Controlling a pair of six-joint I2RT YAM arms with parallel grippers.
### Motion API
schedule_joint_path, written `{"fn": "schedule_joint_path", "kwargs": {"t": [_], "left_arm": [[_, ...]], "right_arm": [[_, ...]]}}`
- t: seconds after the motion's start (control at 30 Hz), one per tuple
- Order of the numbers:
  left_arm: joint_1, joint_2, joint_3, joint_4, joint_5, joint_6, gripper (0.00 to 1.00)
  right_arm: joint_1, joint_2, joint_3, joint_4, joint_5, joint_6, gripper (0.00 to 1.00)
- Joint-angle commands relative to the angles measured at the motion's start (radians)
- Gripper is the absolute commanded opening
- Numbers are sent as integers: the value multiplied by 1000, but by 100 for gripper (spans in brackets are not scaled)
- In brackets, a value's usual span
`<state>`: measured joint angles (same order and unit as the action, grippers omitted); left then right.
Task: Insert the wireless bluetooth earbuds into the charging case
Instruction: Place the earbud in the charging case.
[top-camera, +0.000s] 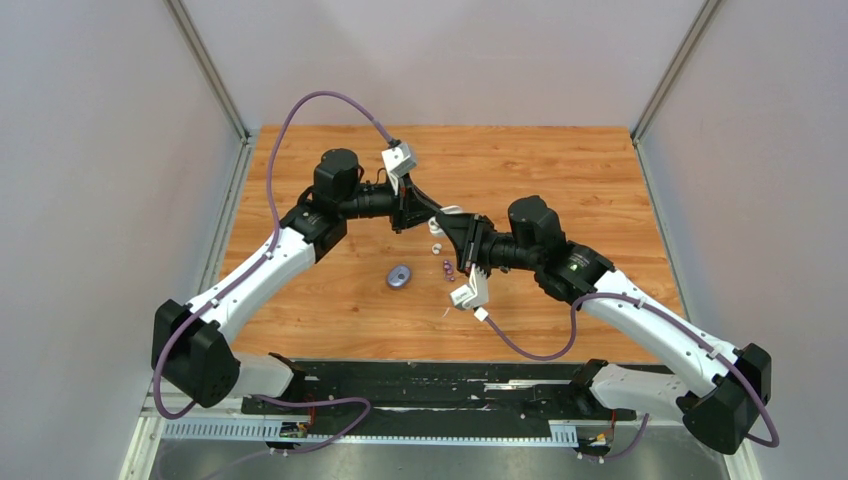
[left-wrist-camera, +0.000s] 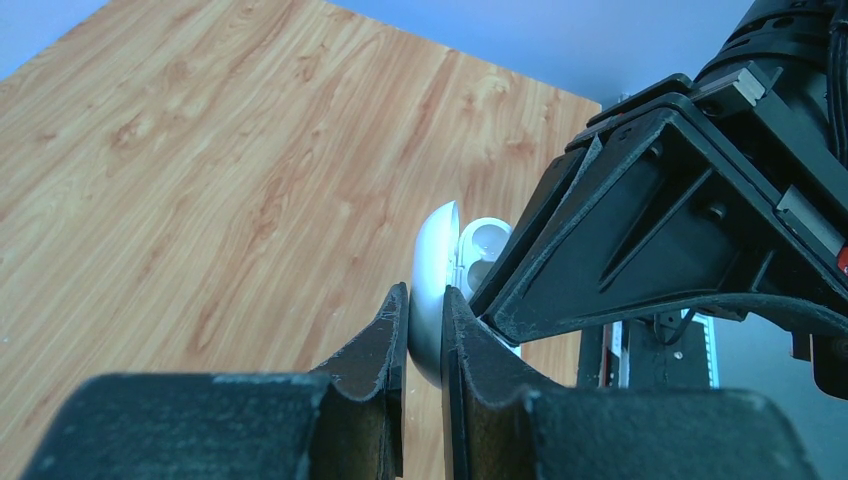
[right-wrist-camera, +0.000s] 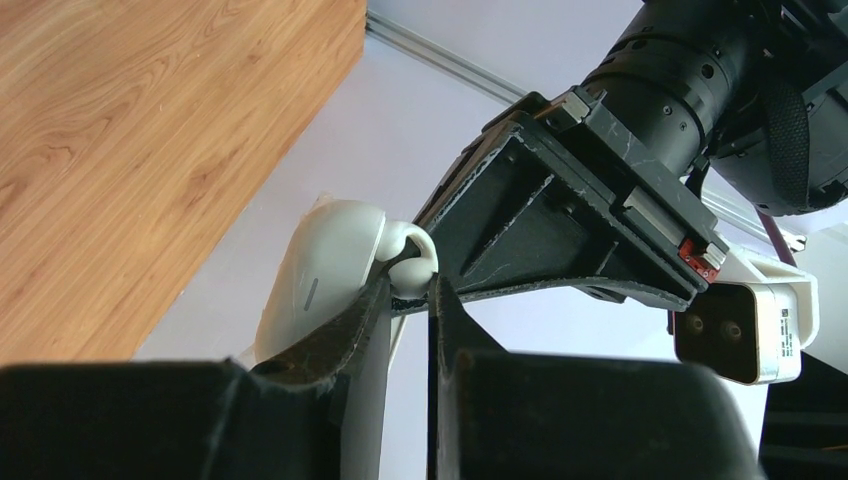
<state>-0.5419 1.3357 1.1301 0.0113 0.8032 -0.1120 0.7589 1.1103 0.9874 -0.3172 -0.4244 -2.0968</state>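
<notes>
My left gripper is shut on the lid of the open white charging case and holds it above the table. The case's sockets face my right gripper. My right gripper is shut on the body of the case. In the top view both grippers meet at the case over the table's middle. A white earbud and two dark purple earbuds lie on the wood below.
A closed purple oval case lies on the wooden table left of the purple buds. Grey walls stand on both sides and at the back. A black rail runs along the near edge.
</notes>
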Motion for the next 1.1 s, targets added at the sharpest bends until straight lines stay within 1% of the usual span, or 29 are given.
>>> {"fn": "schedule_joint_path", "kwargs": {"t": [0.0, 0.2, 0.5, 0.53, 0.6, 0.67, 0.9, 1.07], "left_arm": [[5, -27, 56, 143, 47, -34, 0], [6, -29, 57, 135, 46, -16, 0], [5, -43, 49, 136, 20, 2, 0], [5, -44, 49, 134, 19, 4, 0], [5, -45, 49, 130, 19, 8, 0], [5, -46, 48, 126, 20, 12, 0], [5, -43, 54, 113, 27, 21, 0], [4, -32, 70, 56, -1, 48, 0]], "right_arm": [[0, 24, 1, -138, 36, -3, 0], [0, 37, 16, -137, 85, 16, 0], [0, -1, -9, -143, 69, -3, 0], [0, -4, -15, -143, 69, -11, 2], [0, -8, -22, -146, 68, -20, 11], [0, -9, -23, -147, 63, -23, 15], [0, 1, -15, -151, 69, -29, 19], [0, -8, -14, -154, 92, -19, 22]]}}
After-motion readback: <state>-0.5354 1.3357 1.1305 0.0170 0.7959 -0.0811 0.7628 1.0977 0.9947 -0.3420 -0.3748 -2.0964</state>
